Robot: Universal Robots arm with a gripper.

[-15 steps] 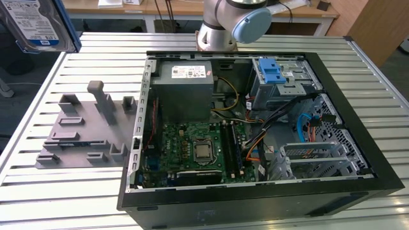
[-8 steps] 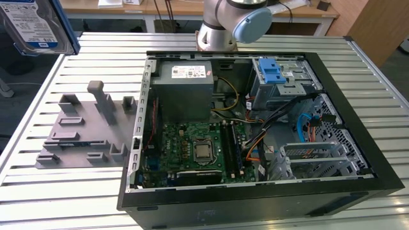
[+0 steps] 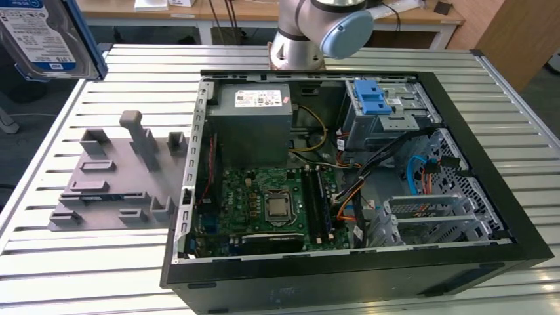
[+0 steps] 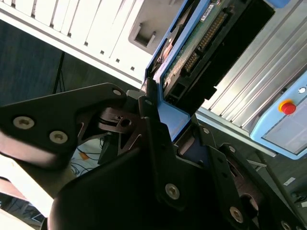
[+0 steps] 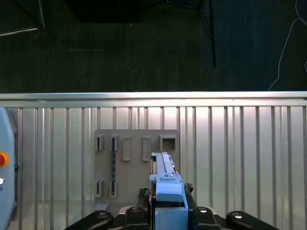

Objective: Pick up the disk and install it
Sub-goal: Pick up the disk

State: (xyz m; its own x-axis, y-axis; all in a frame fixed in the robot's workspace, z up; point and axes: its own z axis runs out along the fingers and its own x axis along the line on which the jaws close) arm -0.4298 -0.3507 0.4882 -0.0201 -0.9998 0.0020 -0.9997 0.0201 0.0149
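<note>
Disk (image 3: 39,33): silver drive with a blue-and-white label in a blue carrier. It is seen at the exterior view's upper left corner, raised clear of the slatted metal table (image 3: 88,275) and well apart from the open computer case (image 3: 350,282). In both wrist views the drive is presented edge-on, with its blue frame clamped at one end.

Gripper (image 4: 175,127): black fingers (image 4: 148,120) are closed on the blue carrier, one at each side, and the disk is held between them.

Grey fixture (image 3: 105,184): a moulded holder with slots and upright posts, laid on the table at the exterior view's left, just beside the case. In the first wrist view it is seen beneath the held disk.

Computer case: laid on its side with the panel off. A green motherboard (image 3: 262,203) is exposed near the middle, a grey metal box (image 3: 252,108) with a white sticker beyond it, and a blue latch (image 3: 374,100) on the drive cage toward the exterior view's right.

Arm base (image 3: 302,36): mounted on the table behind the case.
</note>
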